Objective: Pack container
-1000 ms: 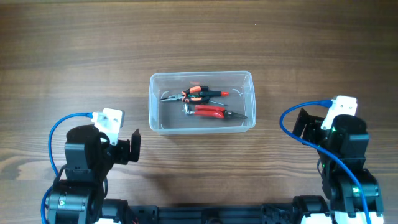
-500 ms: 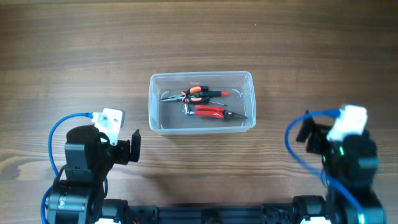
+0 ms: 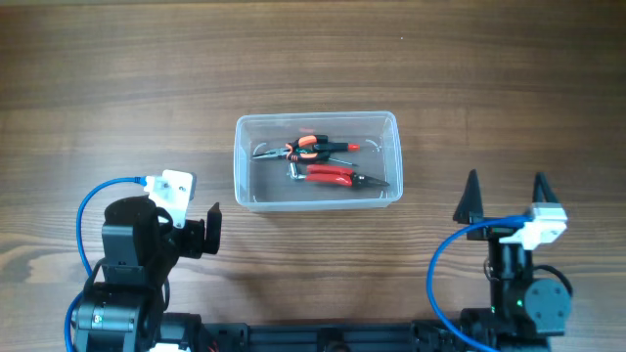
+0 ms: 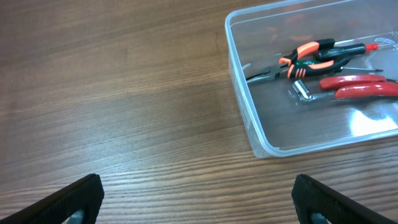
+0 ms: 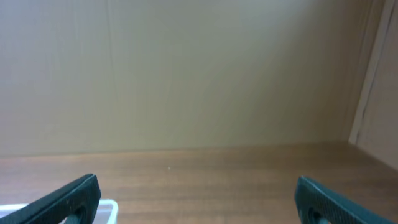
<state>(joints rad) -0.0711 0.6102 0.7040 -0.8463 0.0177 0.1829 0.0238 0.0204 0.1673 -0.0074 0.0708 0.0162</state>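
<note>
The clear plastic container [image 3: 245,194] stands at the table's middle. It holds orange-and-black pliers [image 3: 305,148], red-handled pliers [image 3: 333,176] and a small metal piece [image 3: 293,171]. In the left wrist view the container [image 4: 249,127] is at the upper right, with the orange pliers [image 4: 305,53] and red pliers [image 4: 357,87] inside. My left gripper [image 3: 211,233] is open and empty, near the front left of the container. My right gripper [image 3: 505,198] is open and empty, raised at the front right, pointing away over the table. A corner of the container [image 5: 106,208] shows in the right wrist view.
The wooden table [image 3: 117,88] lies all around the container. A beige wall [image 5: 186,74] fills the right wrist view beyond the table's far edge. Blue cables [image 3: 88,210] loop at both arms' wrists.
My right arm has pulled back toward the front edge and tilted its gripper up, fingers now spread and pointing away. The left arm and the container's contents have not moved.
</note>
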